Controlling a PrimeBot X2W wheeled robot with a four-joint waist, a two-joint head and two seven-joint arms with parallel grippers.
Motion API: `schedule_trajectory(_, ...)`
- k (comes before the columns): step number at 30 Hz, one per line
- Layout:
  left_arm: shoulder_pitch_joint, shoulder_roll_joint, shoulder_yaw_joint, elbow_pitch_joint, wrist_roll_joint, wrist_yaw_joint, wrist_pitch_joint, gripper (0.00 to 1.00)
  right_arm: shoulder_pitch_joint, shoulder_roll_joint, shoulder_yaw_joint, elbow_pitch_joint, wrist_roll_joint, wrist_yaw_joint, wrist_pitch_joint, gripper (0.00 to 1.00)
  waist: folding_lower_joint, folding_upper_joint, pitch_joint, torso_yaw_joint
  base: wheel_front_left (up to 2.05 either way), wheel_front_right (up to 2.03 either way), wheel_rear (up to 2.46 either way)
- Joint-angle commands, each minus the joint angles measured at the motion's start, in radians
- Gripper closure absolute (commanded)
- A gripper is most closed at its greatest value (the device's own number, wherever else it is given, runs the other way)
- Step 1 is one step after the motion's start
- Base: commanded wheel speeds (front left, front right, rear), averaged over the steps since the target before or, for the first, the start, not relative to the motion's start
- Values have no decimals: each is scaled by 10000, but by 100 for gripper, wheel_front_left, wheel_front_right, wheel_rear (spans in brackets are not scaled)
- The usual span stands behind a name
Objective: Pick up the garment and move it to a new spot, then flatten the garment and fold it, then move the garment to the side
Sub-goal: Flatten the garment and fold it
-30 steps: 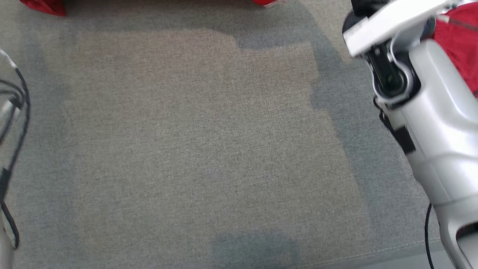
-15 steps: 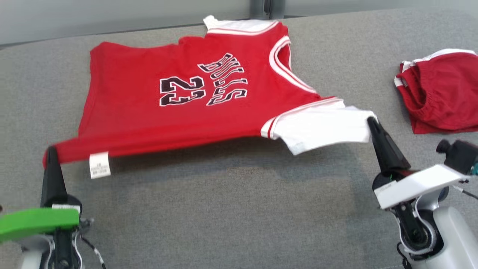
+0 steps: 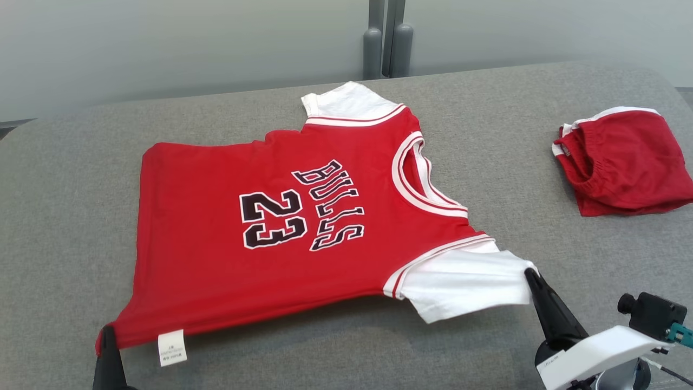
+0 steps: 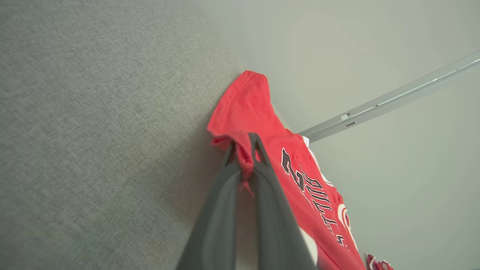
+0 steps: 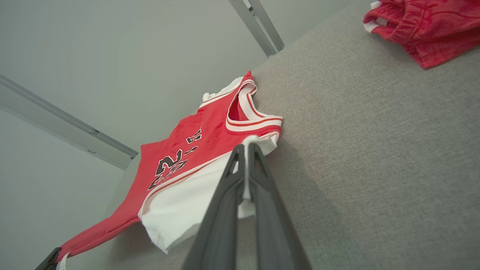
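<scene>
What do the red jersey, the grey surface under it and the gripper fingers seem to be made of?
The jersey: soft matte knit, probably cotton or polyester; it sags and bunches where pinched. The grey surface: woven upholstery cloth, matte, its weave visible. The gripper fingers: smooth dark grey, slight sheen, likely moulded plastic; rubber is possible.

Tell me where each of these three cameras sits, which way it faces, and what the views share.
Head view: on the robot's head, looking forward and down at the red Bulls jersey on the grey cushioned surface; left gripper lower left, right gripper lower right.
Left wrist view: on the left wrist, looking along its fingers, shut on the jersey's hem corner.
Right wrist view: on the right wrist, looking along its fingers, shut on the white sleeve; red shorts beyond.
Shared: head and right wrist views both show jersey and shorts.
</scene>
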Motion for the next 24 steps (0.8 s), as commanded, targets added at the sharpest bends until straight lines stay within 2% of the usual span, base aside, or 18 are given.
schedule_trajectory(1, 281, 26, 113, 49, 95, 13, -63, 100, 319, 30, -97, -151, 45, -13, 80, 100, 1, 0, -122, -136, 0, 0, 0)
schedule_trajectory(7, 817, 131, 71, 177, 366, -34, -69, 100, 923, 172, -121, -225, -47, -15, 324, 100, 1, 0, -192, -294, 0, 0, 0)
schedule_trajectory(11, 1142, 8, 113, 125, 405, 58, -74, 100, 1164, 223, -63, -43, -78, -15, 463, 100, 1, 0, -249, -334, 0, 0, 0)
schedule_trajectory(15, 1420, 35, 247, 146, 339, -80, -79, 100, 1368, 241, -102, 17, 10, -15, 565, 100, 1, 0, -330, -315, 0, 0, 0)
schedule_trajectory(24, 1123, -51, 154, 295, 268, 10, 52, 100, 1296, 277, -123, 146, -37, -13, 778, 100, 1, 0, -562, -241, 0, 0, 0)
